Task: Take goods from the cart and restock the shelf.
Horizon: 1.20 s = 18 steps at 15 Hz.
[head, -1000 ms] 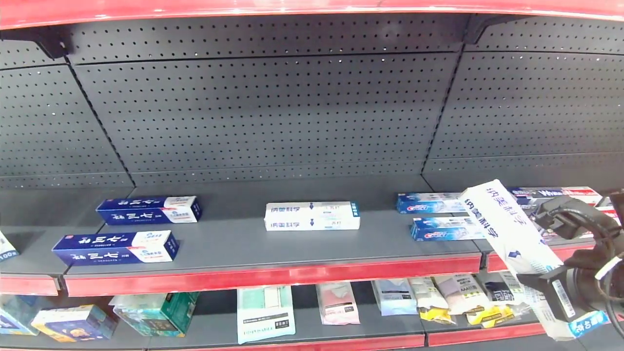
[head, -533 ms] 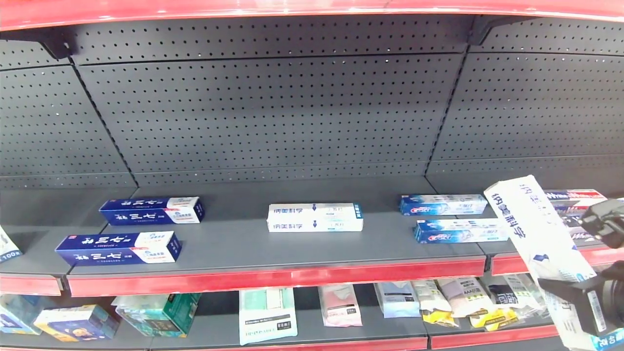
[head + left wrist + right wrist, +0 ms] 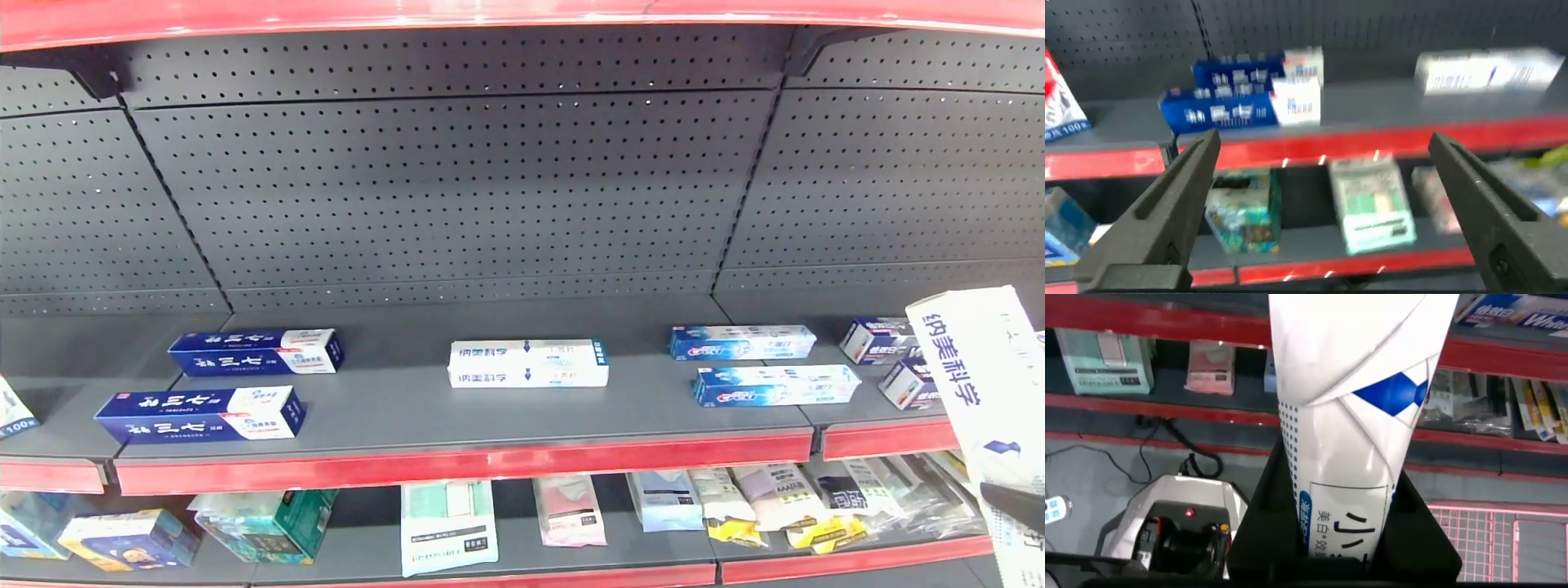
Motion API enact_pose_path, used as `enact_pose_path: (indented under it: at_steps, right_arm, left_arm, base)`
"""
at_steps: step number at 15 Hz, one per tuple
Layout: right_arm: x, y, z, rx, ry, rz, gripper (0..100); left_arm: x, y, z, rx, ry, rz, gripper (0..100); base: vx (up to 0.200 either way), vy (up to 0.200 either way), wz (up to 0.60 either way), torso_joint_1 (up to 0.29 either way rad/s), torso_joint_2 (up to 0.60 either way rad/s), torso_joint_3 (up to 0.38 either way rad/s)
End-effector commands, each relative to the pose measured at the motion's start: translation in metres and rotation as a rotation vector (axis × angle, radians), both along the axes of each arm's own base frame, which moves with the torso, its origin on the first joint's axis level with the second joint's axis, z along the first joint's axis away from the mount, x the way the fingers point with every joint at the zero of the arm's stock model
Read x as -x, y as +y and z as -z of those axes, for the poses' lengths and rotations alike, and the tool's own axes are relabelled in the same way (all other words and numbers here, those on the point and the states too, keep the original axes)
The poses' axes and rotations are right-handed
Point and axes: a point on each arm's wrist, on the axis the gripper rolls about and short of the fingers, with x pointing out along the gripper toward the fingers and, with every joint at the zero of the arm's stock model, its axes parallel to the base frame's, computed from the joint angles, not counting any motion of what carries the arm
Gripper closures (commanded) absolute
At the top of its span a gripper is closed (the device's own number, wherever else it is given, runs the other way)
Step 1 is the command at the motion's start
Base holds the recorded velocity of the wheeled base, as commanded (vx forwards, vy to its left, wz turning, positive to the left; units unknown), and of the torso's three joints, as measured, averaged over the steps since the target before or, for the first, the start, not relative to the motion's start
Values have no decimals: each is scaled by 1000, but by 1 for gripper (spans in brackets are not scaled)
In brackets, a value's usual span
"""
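My right claw is clamped on a white toothpaste box, held up at the right, in front of the shelf and not yet placed. My left claw gapes wide, empty. Matching boxes lie mid-shelf, with grey pegboard behind.

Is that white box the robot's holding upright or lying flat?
Upright but tilted: the white box rises from the right gripper, which is clamped on its lower end.
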Motion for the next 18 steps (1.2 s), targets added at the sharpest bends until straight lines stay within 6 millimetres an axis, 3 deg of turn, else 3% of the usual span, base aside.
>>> enact_pose_path:
  at_steps: [1,3,4,6,9,10,12,18]
  right_arm:
    - [3,-1,-4,-4,-27,6,100]
    - [4,-2,-4,-6,-34,9,100]
    - [7,-2,-5,-5,-48,8,100]
    - [7,-2,-5,-6,-50,6,100]
    - [6,-2,-5,-6,-49,-1,100]
    - [6,-1,-5,-10,-47,-14,100]
    - [6,-1,-5,-16,-46,-27,100]
    - [7,-1,-3,-30,-34,-51,100]
  left_arm:
    - [-100,0,-117,143,209,-42,0]
    - [-146,-5,-104,84,339,-8,0]
    - [-182,-14,-96,78,341,32,0]
    - [-224,-28,-74,58,377,27,0]
    - [-251,-50,-59,106,420,67,0]
    - [-265,-74,-54,161,442,98,0]
    - [-285,-102,-41,220,486,78,0]
    - [-336,-151,-7,187,552,89,0]
  base:
    - [0,0,0,0,0,0]
    - [0,0,0,0,0,0]
    - [0,0,0,0,0,0]
    - [0,0,0,0,0,0]
    - [0,0,0,0,0,0]
    - [0,0,0,0,0,0]
    - [0,0,0,0,0,0]
    - [0,0,0,0,0,0]
